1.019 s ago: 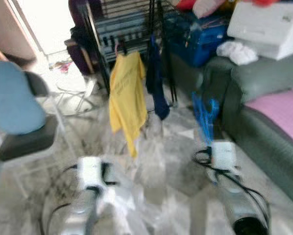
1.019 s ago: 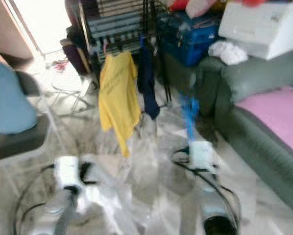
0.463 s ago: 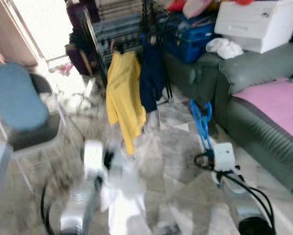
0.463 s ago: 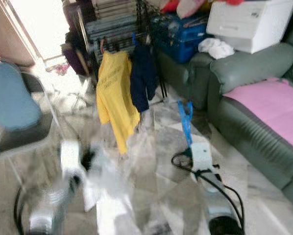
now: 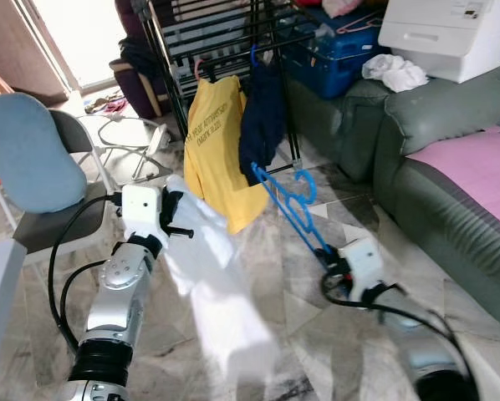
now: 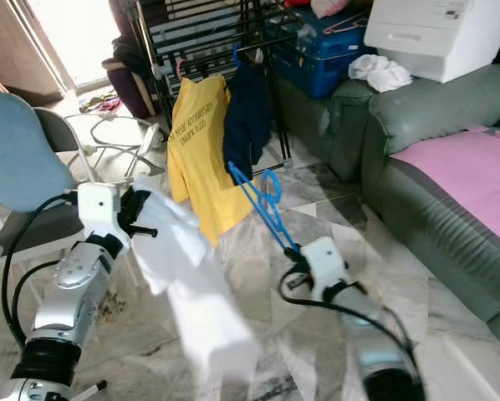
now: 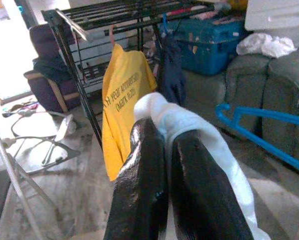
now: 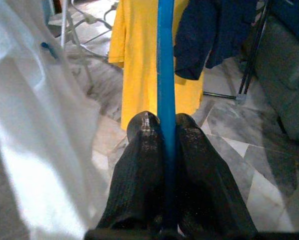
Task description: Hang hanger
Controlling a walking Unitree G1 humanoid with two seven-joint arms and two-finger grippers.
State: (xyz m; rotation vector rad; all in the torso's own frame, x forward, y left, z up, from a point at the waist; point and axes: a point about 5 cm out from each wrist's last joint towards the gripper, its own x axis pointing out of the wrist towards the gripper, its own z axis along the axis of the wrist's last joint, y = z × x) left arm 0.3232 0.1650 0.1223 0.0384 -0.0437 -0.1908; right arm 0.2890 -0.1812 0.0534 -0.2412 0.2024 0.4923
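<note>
While I held both arms out over the marble floor, the right gripper [image 8: 159,145] was clamped on the straight bar of the blue hanger [image 5: 288,200], its hook end pointing up and away toward the drying rack [image 5: 225,33]. The left gripper [image 7: 162,150] was pinched on a fold of a white garment [image 5: 221,301], which drooped from the fingers in a long limp sheet toward the floor. The hanger sat between that cloth and the grey sofa [image 5: 451,167], well short of the rack, where a yellow shirt [image 5: 216,150] and a dark blue garment [image 5: 262,117] already hung side by side.

I judged the hanger light and stiff, smooth plastic that could twist or slide in a two-finger grip if I swung it hard. Holding it on the bar left the hook free for the rail, which suited me. The white cloth looked soft and light, with no shape of its own; gripped at one edge it would trail and could snag on the hanger arms or the rack legs. I could not tell whether it was a shirt.
</note>
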